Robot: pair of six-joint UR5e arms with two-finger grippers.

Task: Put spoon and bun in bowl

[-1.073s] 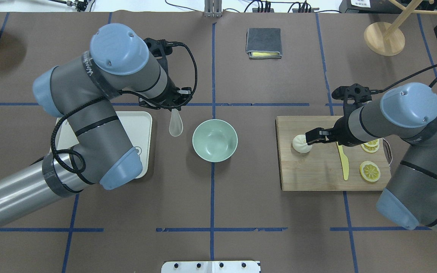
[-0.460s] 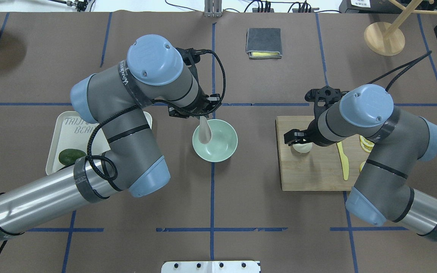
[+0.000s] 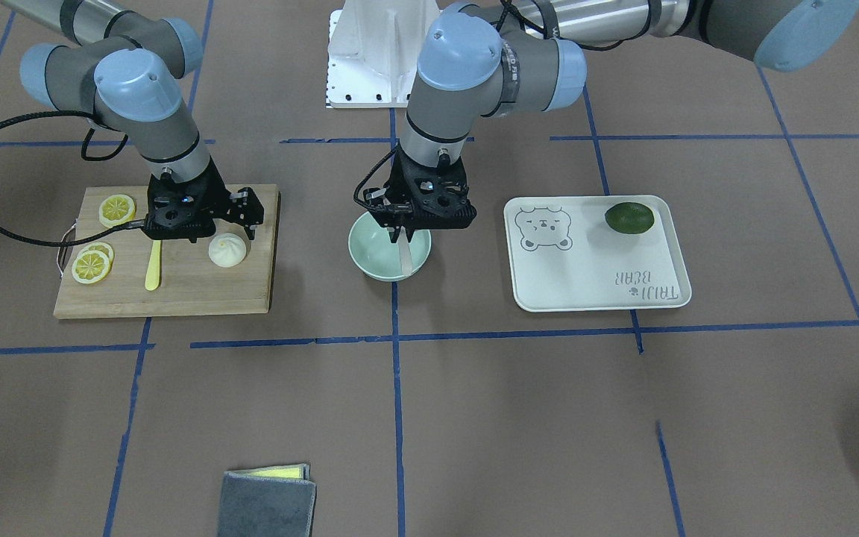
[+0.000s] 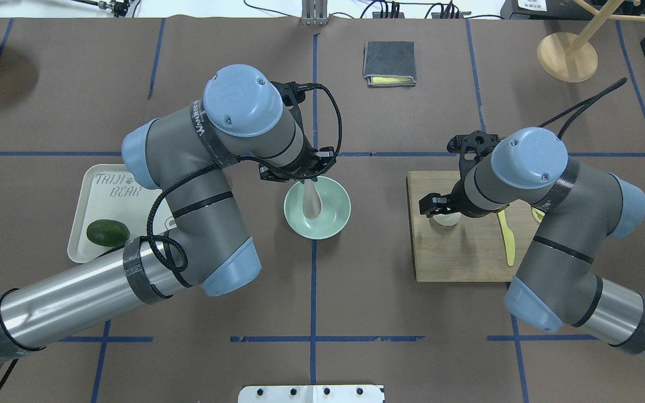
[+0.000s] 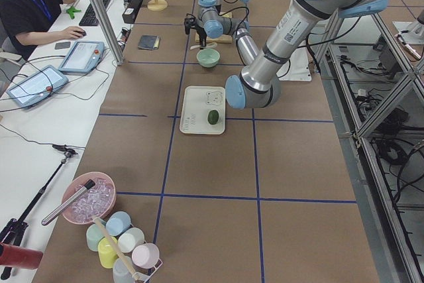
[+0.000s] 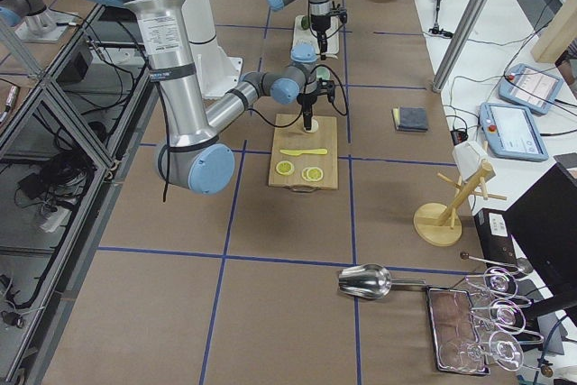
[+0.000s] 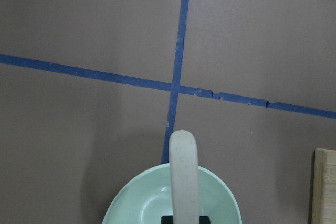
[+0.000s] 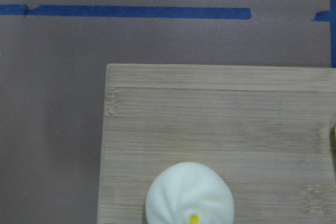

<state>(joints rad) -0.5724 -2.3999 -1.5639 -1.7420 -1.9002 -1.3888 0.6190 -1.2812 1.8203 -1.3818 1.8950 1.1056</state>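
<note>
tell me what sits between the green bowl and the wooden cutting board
Nothing. Between the bowl and the cutting board there is only bare brown table covering, as the overhead view shows plainly.

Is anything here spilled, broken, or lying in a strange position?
Nothing stands out. The pale plastic spoon hangs into the round mint-green bowl, and the white pleated bun sits upright on the wooden board, whole.

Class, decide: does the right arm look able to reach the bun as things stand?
Probably yes. The right gripper hovers just above the bun on the board, with nothing between them; the knife and lemon slices lie aside.
</note>
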